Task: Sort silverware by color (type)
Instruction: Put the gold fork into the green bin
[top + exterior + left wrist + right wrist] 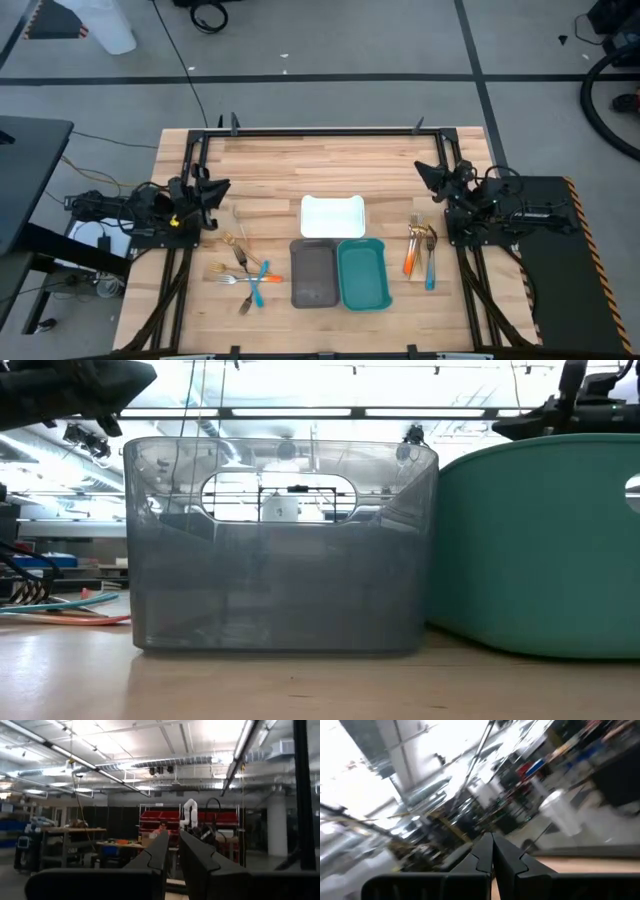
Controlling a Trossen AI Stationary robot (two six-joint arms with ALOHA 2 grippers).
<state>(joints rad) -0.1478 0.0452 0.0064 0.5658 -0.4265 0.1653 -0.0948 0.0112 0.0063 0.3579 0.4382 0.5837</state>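
- In the low view the translucent grey rectangular plastic tray stands closest, on the pale wooden slatted table, with the teal rectangular plastic tray just beside it.
- From above, the grey tray and teal tray sit side by side at the table's near middle; the white rectangular tray lies just behind them, touching or nearly so.
- A scattered group of small silverware lies on the left of the grey tray: an orange-handled piece and a teal-handled piece cross each other, with gold-bronze metal forks near them.
- A second, tighter group of silverware lies on the right of the teal tray: an orange handle, a teal handle and gold-bronze pieces close together.
- The left gripper waits at the table's left edge, clear of the cutlery; its dark fingers stand slightly apart with nothing between them.
- The right gripper waits at the right edge, behind the second group, clenched and empty, its fingers pressed together.
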